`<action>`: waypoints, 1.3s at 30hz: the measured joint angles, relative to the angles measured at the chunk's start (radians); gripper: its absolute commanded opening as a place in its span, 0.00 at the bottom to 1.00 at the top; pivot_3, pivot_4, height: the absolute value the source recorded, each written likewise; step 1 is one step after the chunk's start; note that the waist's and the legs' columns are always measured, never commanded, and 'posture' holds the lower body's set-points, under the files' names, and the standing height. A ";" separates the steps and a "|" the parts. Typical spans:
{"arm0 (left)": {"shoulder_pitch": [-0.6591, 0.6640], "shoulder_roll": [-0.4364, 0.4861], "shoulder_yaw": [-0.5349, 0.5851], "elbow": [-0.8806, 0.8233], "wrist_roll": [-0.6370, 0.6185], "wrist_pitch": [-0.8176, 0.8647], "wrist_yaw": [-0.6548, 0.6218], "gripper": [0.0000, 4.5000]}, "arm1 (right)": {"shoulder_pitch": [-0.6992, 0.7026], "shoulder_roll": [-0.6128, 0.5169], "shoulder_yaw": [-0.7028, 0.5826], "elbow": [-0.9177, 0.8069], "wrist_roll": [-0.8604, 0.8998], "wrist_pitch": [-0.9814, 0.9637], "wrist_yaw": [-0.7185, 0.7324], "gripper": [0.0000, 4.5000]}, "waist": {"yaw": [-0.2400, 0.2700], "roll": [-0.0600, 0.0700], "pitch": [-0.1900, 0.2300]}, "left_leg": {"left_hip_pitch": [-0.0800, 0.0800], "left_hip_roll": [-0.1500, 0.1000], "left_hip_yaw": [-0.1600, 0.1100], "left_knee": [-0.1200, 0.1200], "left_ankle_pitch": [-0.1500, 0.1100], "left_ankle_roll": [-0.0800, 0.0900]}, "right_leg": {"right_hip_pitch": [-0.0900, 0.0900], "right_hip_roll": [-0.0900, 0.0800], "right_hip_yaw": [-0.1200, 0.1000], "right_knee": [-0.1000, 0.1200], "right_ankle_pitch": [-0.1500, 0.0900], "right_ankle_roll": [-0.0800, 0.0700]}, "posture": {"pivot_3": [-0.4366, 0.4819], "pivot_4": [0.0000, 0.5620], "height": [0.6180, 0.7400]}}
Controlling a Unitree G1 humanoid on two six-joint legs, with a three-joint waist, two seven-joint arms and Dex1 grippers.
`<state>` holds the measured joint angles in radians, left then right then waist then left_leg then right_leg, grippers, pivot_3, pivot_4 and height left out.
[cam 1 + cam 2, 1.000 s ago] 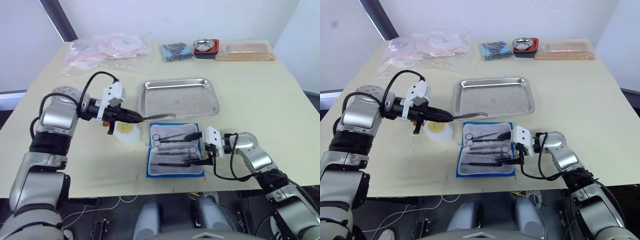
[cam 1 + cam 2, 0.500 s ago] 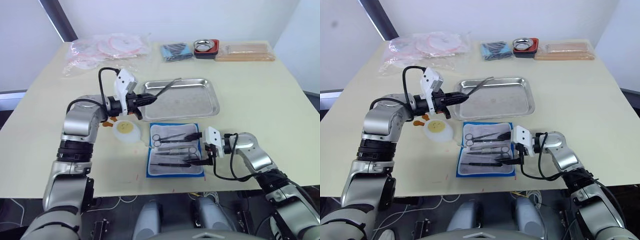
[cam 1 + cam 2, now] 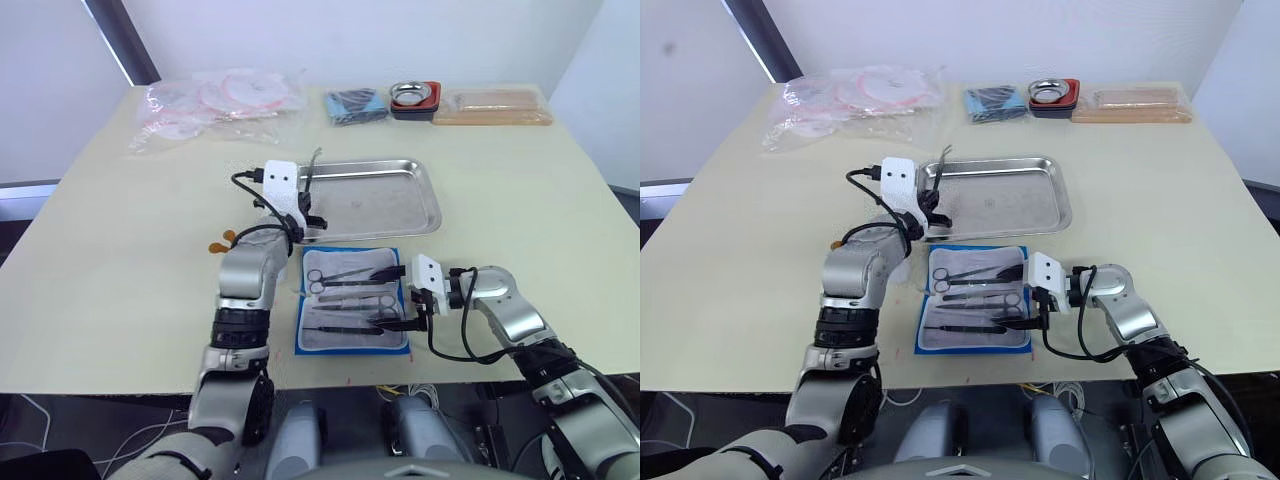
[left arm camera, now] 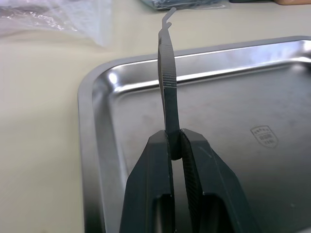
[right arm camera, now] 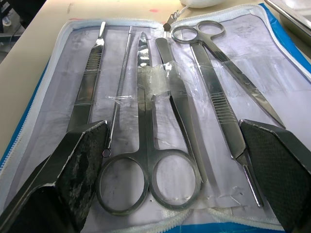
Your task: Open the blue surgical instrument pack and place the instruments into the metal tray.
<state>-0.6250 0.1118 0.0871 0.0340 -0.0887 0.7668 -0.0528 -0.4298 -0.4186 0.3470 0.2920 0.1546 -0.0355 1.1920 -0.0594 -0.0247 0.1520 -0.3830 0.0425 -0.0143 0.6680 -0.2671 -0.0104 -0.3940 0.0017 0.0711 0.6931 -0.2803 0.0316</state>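
Left tool (image 4: 176, 145) is clenched on a slim pair of tweezers (image 4: 166, 77), holding them nearly level above the near left corner of the metal tray (image 3: 420, 205), which sits in the middle of the table (image 3: 520, 170). Right tool (image 5: 175, 145) hangs spread wide and empty just over the right end of the open blue pack (image 3: 352, 345), which lies flat between the tray and the table's near edge. Scissors (image 5: 146, 145), forceps (image 5: 228, 126) and a thin probe (image 5: 119, 92) lie in the pack's clear pockets, so most of the job remains. The grip on the tweezers is narrow and low on the shaft, so they could pivot or slide between the fingers; released from this tilt, so close to the rim, they might bounce and land on the table instead of inside. The right tool could also snag the pocket film and drag the whole pack when it lifts an instrument.
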 measured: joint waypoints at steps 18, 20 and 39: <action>-0.007 -0.131 0.077 0.063 0.012 0.061 0.213 0.01 | 0.009 0.001 0.000 -0.003 0.000 -0.002 -0.009 1.00 | 0.000 0.000 0.000 | 0.002 0.000 0.000 -0.001 0.000 0.000 | 0.002 0.000 0.000 -0.001 0.000 0.000 | 0.48 0.27 1.00; -0.009 -0.133 0.082 0.063 0.006 0.065 0.212 0.01 | 0.010 0.001 0.000 -0.004 0.000 -0.002 -0.011 1.00 | 0.000 0.000 0.000 | 0.002 0.000 0.000 -0.001 0.000 0.000 | 0.002 0.000 0.000 -0.001 0.000 0.000 | 0.48 0.27 1.00; -0.032 -0.170 0.136 0.059 -0.037 0.117 0.246 0.19 | 0.012 0.001 0.000 -0.008 0.000 -0.006 -0.020 1.00 | 0.000 0.000 0.000 | 0.002 0.000 0.000 -0.002 0.000 0.000 | 0.003 0.000 0.000 -0.003 0.000 0.000 | 0.48 0.27 1.00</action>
<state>-0.6572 -0.0582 0.2231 0.0929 -0.1258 0.8842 0.1937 -0.4177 -0.4174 0.3469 0.2838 0.1547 -0.0418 1.1719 -0.0591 -0.0250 0.1519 -0.3806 0.0422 -0.0143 0.6660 -0.2670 -0.0109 -0.3912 0.0019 0.0707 0.6903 -0.2805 0.0319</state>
